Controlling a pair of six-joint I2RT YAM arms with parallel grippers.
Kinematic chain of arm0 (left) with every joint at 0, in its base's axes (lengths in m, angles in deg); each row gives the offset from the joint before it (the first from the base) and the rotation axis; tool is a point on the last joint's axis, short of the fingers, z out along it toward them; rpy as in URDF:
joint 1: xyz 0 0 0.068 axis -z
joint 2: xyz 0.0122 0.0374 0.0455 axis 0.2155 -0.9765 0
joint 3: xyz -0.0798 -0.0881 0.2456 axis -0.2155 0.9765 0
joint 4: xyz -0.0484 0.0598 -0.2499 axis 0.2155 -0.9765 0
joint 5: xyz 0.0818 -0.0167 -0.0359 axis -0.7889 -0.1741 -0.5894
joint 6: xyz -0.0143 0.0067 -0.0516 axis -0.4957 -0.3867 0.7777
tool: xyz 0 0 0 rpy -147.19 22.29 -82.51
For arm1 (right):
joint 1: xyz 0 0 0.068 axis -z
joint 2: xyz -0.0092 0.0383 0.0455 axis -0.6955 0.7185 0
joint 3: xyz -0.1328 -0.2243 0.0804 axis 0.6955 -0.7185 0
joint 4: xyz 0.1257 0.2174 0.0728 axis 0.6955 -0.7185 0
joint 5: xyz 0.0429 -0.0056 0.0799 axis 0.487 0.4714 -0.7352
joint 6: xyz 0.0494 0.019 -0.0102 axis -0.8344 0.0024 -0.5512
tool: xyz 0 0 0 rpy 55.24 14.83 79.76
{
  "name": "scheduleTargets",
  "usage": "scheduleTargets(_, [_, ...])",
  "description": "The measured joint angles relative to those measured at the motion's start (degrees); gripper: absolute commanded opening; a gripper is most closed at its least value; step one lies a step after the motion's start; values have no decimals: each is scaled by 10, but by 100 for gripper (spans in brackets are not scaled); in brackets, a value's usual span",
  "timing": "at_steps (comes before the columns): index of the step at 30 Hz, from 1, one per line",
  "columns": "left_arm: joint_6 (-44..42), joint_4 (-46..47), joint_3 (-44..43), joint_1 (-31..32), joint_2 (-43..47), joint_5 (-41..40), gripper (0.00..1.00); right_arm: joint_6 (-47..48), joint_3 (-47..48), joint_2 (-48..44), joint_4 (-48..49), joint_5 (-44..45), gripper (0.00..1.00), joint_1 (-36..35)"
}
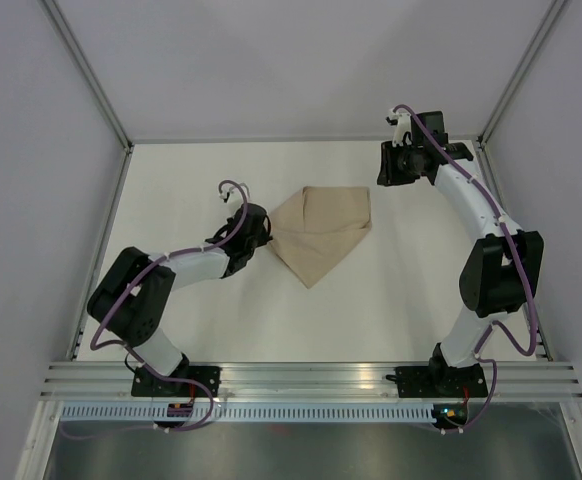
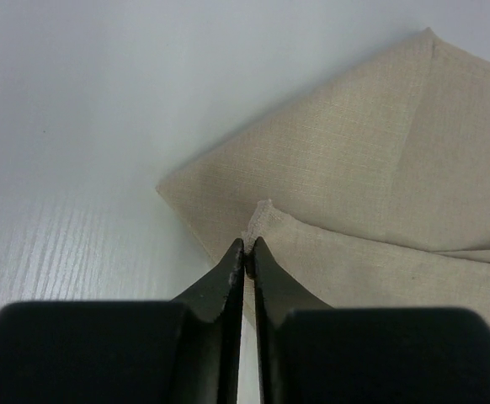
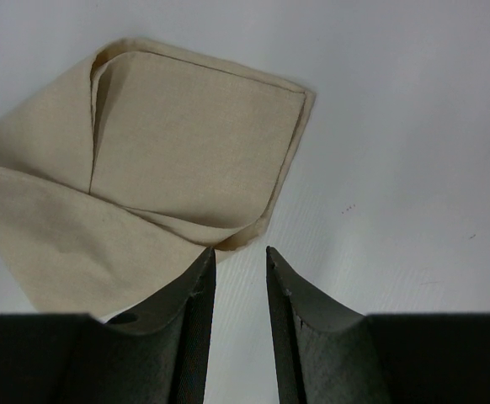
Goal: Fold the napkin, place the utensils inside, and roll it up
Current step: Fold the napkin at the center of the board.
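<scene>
While the partly folded tan napkin (image 1: 321, 232) lies on the white counter (image 1: 421, 300), left jaws clench its left corner; right jaws, parted and empty, sit beside its far-right corner.

Readable text: none is showing in any of the three views.
Labels, brands, numbers, signs: nothing legible is appearing on any surface.
</scene>
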Motion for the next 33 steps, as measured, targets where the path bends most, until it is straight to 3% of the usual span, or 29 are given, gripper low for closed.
scheduleTargets(3, [8, -14, -6, -1, -9, -6, 25, 0, 0, 1, 1, 0, 37, -1])
scheduleTargets(4, [9, -17, -7, -2, -11, -9, 36, 0, 0, 1, 1, 0, 37, -2])
scheduleTargets(6, [13, -22, -7, -3, -12, -13, 44, 0, 0, 2, 2, 0, 36, -3])
scheduleTargets(7, [15, -24, -7, -4, -12, -14, 53, 1, 0, 3, 2, 0, 36, -4])
scheduleTargets(12, [16, -25, -7, -5, -12, -17, 69, 10, -1, 7, 1, 1, 37, -7])
scheduleTargets(16, [11, -25, -9, -5, -10, -18, 73, 17, -2, 9, 0, 1, 37, -10])
scheduleTargets(20, [-2, -26, -9, -5, 12, -7, 67, 30, -4, 10, -2, 0, 36, -16])
scheduleTargets(23, [-12, -23, -9, -5, 42, 19, 53, 41, -10, 11, -7, -3, 36, -25])
scheduleTargets(28, [-24, -1, -8, -5, 77, 101, 31, 54, -13, 31, -28, -32, 24, -41])
scheduleTargets(33, [-26, 15, -10, -5, 63, 181, 21, 58, -19, 69, -47, -71, 19, -56])
